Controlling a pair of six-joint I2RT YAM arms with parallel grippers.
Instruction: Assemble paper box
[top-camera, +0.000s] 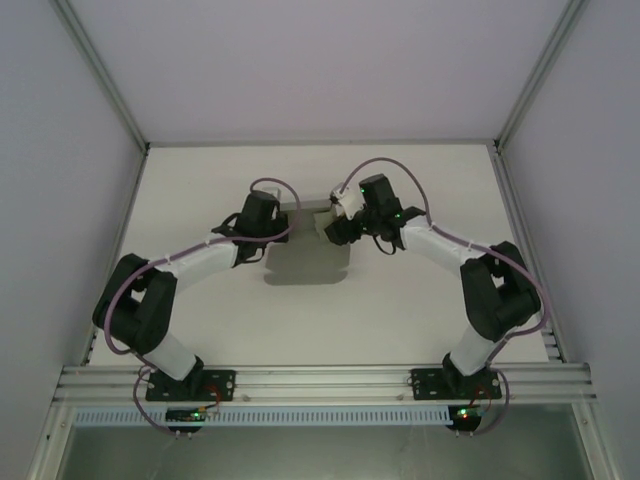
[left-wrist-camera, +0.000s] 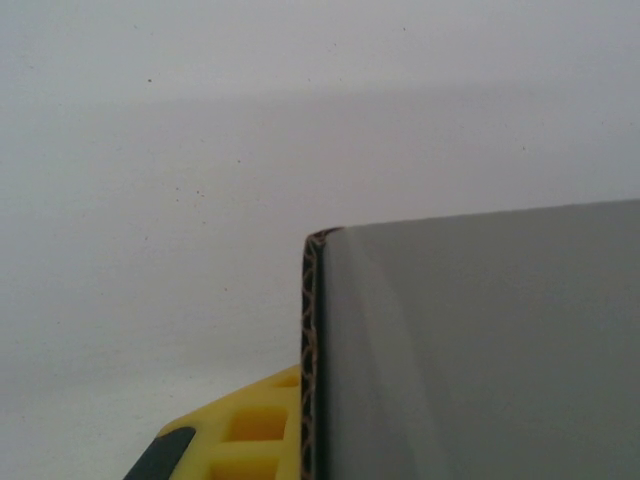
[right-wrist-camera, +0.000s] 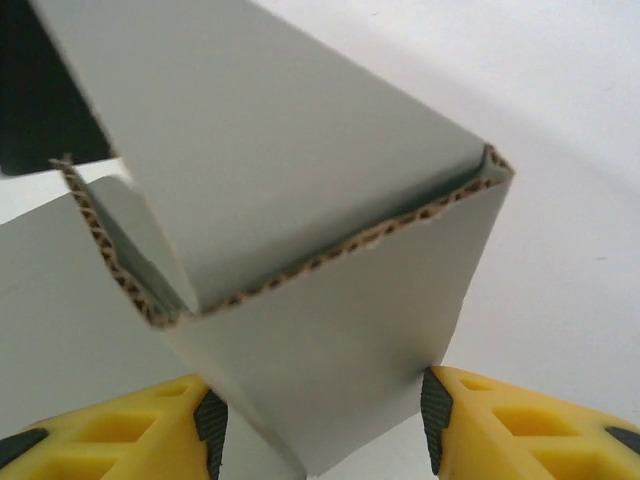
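Observation:
The paper box (top-camera: 305, 218) is grey corrugated cardboard, partly folded and between both arms at the middle of the table. In the left wrist view one grey panel (left-wrist-camera: 480, 350) stands edge-on against a yellow finger (left-wrist-camera: 250, 430); my left gripper (left-wrist-camera: 310, 440) is shut on it. In the right wrist view a folded flap (right-wrist-camera: 330, 330) with a raw corrugated edge sits between the two black pads (right-wrist-camera: 435, 415), not yet closed on its sides. My right gripper (right-wrist-camera: 323, 420) is closing on that flap. From above, the left gripper (top-camera: 262, 215) and right gripper (top-camera: 340, 225) face each other across the box.
A dark shadow (top-camera: 310, 265) lies on the white table (top-camera: 400, 300) below the box. Metal frame posts and grey side walls (top-camera: 60, 200) bound the table. An aluminium rail (top-camera: 320, 380) carries both arm bases at the near edge.

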